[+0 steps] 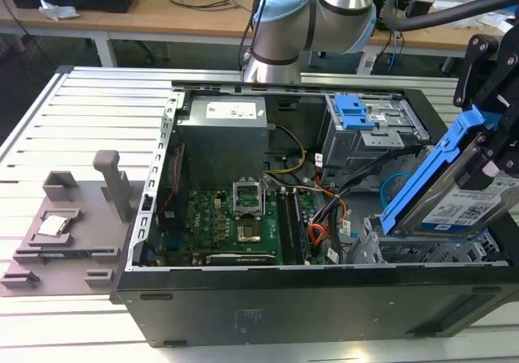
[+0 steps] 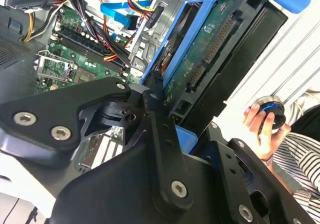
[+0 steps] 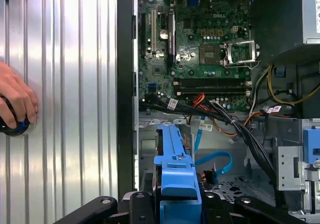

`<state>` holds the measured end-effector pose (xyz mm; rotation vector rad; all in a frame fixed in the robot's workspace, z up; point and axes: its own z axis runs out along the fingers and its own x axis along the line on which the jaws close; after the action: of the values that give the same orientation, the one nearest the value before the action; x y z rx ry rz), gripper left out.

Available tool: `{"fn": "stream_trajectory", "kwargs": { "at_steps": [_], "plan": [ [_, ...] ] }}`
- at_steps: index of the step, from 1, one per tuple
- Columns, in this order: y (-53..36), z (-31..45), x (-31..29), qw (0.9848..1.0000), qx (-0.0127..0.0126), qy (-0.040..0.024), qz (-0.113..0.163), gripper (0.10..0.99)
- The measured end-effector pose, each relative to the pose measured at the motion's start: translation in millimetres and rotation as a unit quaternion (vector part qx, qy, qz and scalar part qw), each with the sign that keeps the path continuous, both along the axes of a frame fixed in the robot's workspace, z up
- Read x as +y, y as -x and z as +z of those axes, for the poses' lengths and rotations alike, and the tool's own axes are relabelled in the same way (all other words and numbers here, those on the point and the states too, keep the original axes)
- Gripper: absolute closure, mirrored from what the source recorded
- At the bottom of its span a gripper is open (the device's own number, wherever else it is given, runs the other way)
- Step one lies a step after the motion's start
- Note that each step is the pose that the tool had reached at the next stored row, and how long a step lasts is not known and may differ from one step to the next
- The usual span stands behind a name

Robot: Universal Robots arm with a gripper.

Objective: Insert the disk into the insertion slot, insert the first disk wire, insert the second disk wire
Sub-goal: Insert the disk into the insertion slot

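Black parts of the gripper (image 3: pixel 177 206) sit closest. Its jaws pinch the disk (image 1: pixel 464 205) by the blue frame (image 3: pixel 175 176), one on each side. The disk hangs tilted just above the insertion slot (image 1: pixel 409 252). It looks hard, flat and a bit heavy. Bumps could hurt it, so holding the plastic edges, not the green board (image 2: pixel 210 49), seems best.
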<state>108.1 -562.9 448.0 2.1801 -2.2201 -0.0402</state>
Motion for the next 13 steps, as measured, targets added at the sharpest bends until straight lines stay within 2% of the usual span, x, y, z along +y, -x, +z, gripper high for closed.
{"fn": "stream_trajectory", "kwargs": {
  "at_steps": [2, 5, 9, 13],
  "plan": [
    [-0.1, -0.6, 1.9, 1.0, 0.0, 0.0, 0.0, 0.722],
    [0.0, -2.0, 15.4, 1.0, 0.0, 0.0001, 0.0, 0.722],
    [0.0, -4.2, 20.8, 1.0, 0.0, 0.0001, 0.0, 0.722],
    [-2.2, -10.4, 21.1, 1.0, 0.0, 0.0, 0.0, 0.722]
  ]
}}
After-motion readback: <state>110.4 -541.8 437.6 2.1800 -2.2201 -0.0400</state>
